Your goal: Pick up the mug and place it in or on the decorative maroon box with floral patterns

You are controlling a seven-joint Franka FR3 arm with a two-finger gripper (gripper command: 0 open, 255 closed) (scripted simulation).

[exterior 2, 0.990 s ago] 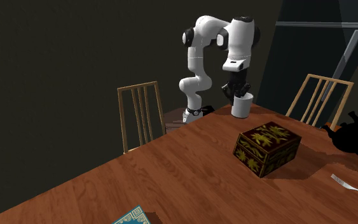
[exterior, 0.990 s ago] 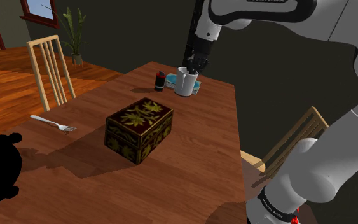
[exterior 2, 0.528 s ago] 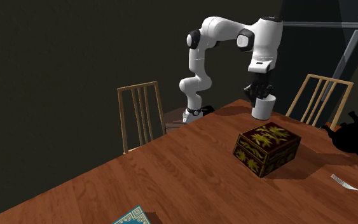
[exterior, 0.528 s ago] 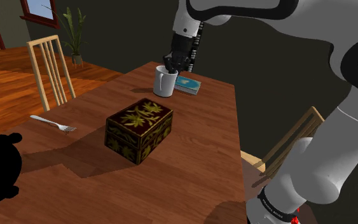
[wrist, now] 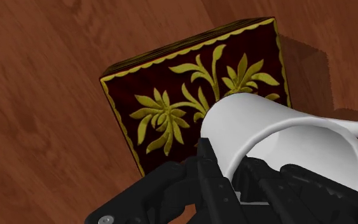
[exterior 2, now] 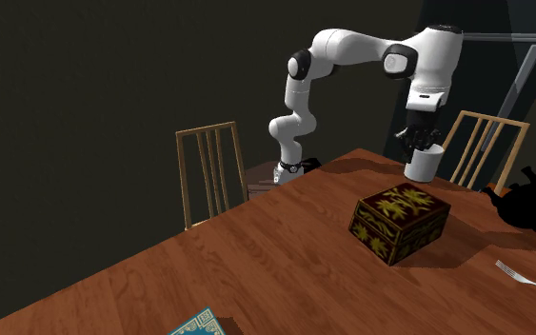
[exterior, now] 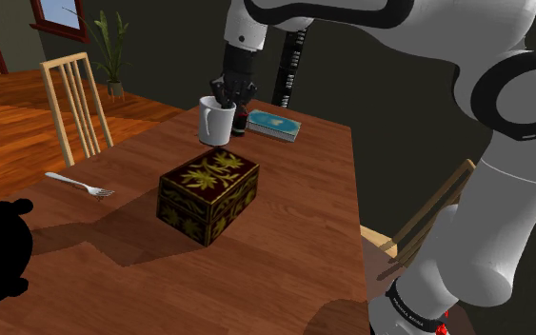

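The claw (exterior: 226, 97) pinched the mug (exterior: 215, 124) by its rim, aloft just beyond the box (exterior: 208, 193) toward the surface's (exterior: 294, 219) far edge, where so thin a grip could slip, or an off-centre release topple it

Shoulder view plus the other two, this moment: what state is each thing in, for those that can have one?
mug: upright, clasped at the rim, apparently clear of the table.
hand: shut on the mug.
box: lid shut, resting on the table.
fork: lying flat on the table.
book: closed, lying flat on the table.
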